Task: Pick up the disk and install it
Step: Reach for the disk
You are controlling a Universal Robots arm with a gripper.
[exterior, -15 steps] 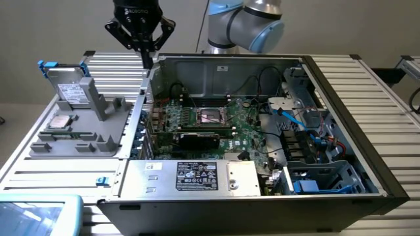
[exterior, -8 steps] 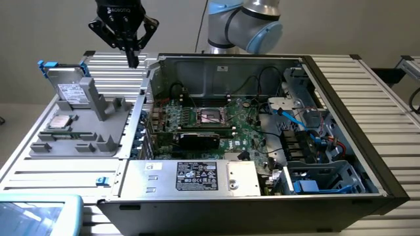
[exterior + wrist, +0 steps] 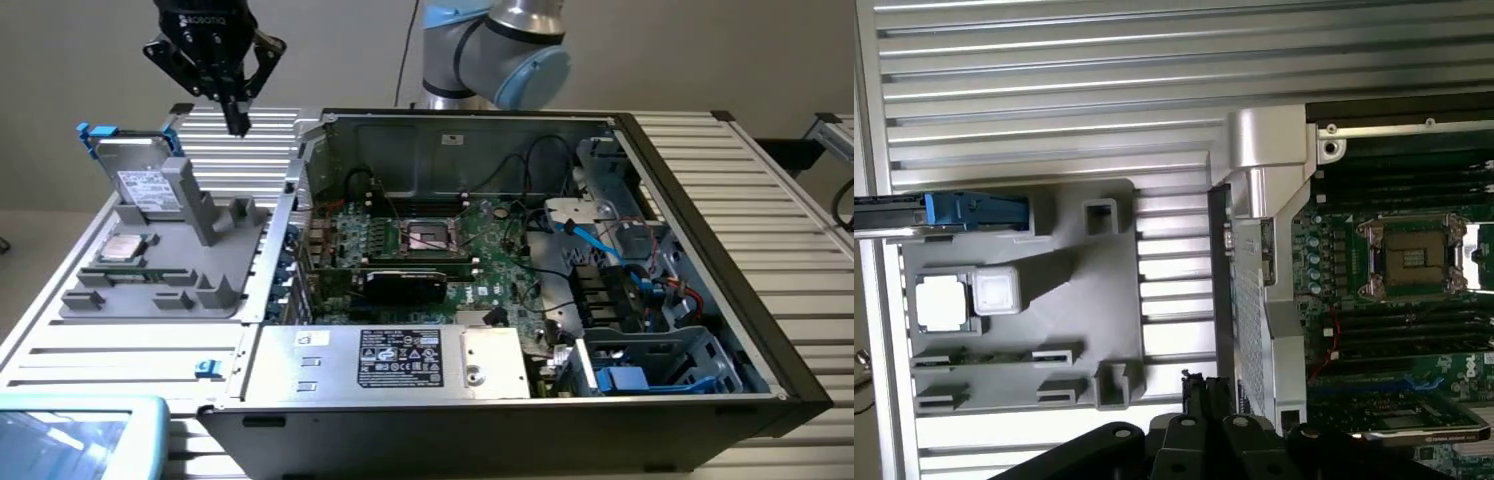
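Observation:
The disk (image 3: 144,178) stands upright in a slot of the grey holder (image 3: 174,290) at the exterior view's left, silver with a white label and blue rails (image 3: 94,132) at its top. In the wrist view the disk (image 3: 889,216) shows edge-on, with its blue rail (image 3: 974,211) beside it. My black gripper (image 3: 238,124) hangs above the table, a little higher than the disk and toward the exterior view's right of it. Its fingers are shut together with nothing between them. In the wrist view the gripper (image 3: 1200,392) sits over the slatted table beside the case wall.
A small square CPU chip (image 3: 123,248) lies in the holder in front of the disk. The open computer case (image 3: 694,240) takes up the middle and right, with the motherboard socket (image 3: 434,236), a labelled grey metal box (image 3: 400,362) and a drive cage (image 3: 654,365).

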